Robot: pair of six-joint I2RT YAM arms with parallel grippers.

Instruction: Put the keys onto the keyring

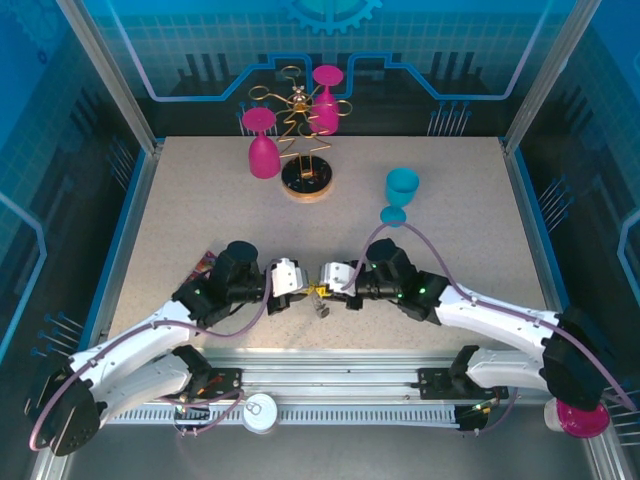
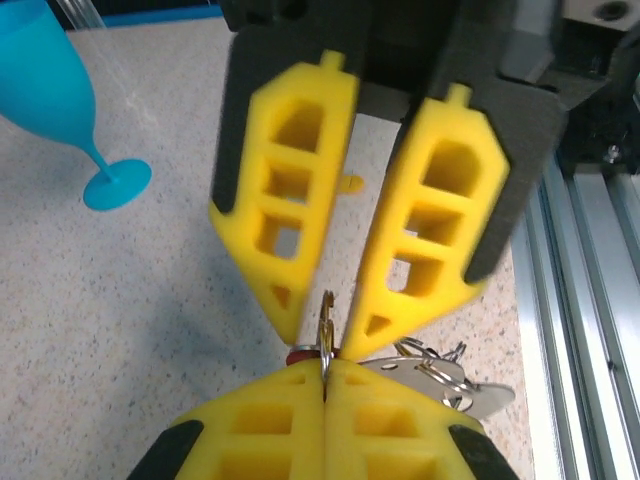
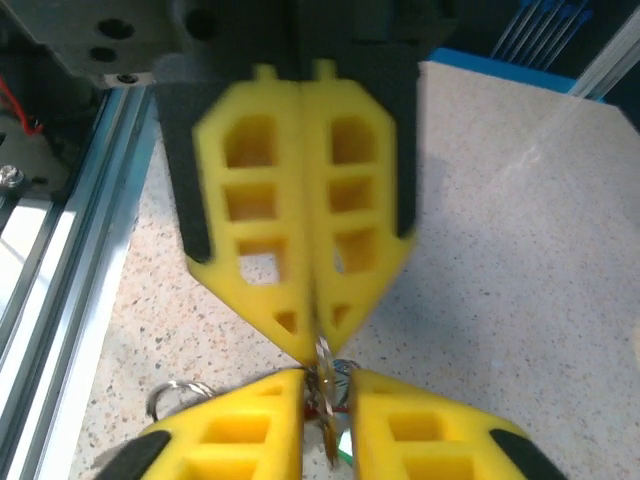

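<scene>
Top external view showed both arms reaching in to meet low over the desk (image 1: 450, 300), close to the middle of its near edge. The left gripper (image 1: 305, 287) and right gripper (image 1: 330, 285) stood tip to tip, with a grey bit of the keyring (image 1: 322, 305) hanging just below them toward the near edge.

From the left wrist, the left claw's yellow fingers (image 2: 260, 425) were pressed tight together, pinching a small ring (image 2: 326, 335) that stood upright out of their tips. A red key head (image 2: 297, 356) sat right against that ring on its left. The rest of the keyring's grey metal trailed to the right of the fingertips; I could not tell whether it touched the desk. The right claw's fingers were spread, one tip on each side of the upright ring, not closed on it.

From the right wrist, a green tag (image 3: 345, 445) showed in the gap between the right claw's parted fingers, and another ring (image 3: 175, 395) lay left of them.

A blue cup (image 1: 400, 190) stood upright right of the desk's middle. Along the far edge stood a wire rack (image 1: 305, 175) with two pink cups (image 1: 263, 145). A coloured packet (image 1: 205, 262) peeked out beside the left arm near the left edge.
</scene>
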